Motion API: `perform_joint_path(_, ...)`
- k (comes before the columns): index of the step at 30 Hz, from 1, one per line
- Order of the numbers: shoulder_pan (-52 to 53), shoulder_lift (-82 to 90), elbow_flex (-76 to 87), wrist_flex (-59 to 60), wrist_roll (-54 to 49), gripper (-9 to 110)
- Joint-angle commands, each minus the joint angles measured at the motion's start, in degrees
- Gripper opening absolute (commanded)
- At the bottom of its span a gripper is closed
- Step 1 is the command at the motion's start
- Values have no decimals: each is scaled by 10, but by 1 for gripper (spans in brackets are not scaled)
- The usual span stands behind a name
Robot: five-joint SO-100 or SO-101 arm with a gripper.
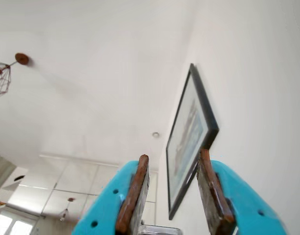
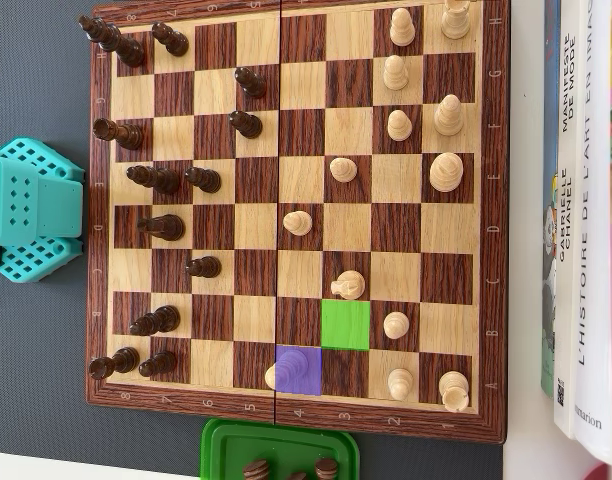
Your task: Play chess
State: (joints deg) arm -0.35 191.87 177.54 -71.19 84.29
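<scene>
My gripper (image 1: 173,154) points up at the ceiling and wall in the wrist view. Its two teal jaws with brown pads stand apart with nothing between them. The wooden chessboard (image 2: 296,412) fills the overhead view. Dark pieces (image 2: 162,227) stand on the left half and light pieces (image 2: 446,172) on the right half. A light piece (image 2: 298,222) stands near the middle. A green patch (image 2: 345,324) covers one square. A purple patch (image 2: 300,370) covers the square diagonally below-left of it, and a light piece (image 2: 271,376) shows at its left edge. The gripper itself is out of the overhead view.
The arm's teal base (image 2: 26,210) sits left of the board on a grey mat. A green tray (image 2: 218,445) below the board holds a few dark pieces (image 2: 256,467). Books (image 2: 581,200) lie along the right. A framed picture (image 1: 191,132) hangs on the wall.
</scene>
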Motion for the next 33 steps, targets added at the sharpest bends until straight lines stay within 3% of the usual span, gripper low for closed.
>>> perform_joint_path(1, 4, -4, -40, 76, -1, 15)
perform_joint_path(10, 4, -4, -112, 364, -1, 15)
perform_joint_path(19, 4, -7, -190, 751, -1, 15)
perform_joint_path(24, 4, -92, -260, 945, -1, 15)
perform_joint_path(33, 64, -264, -414, 1143, -74, 16)
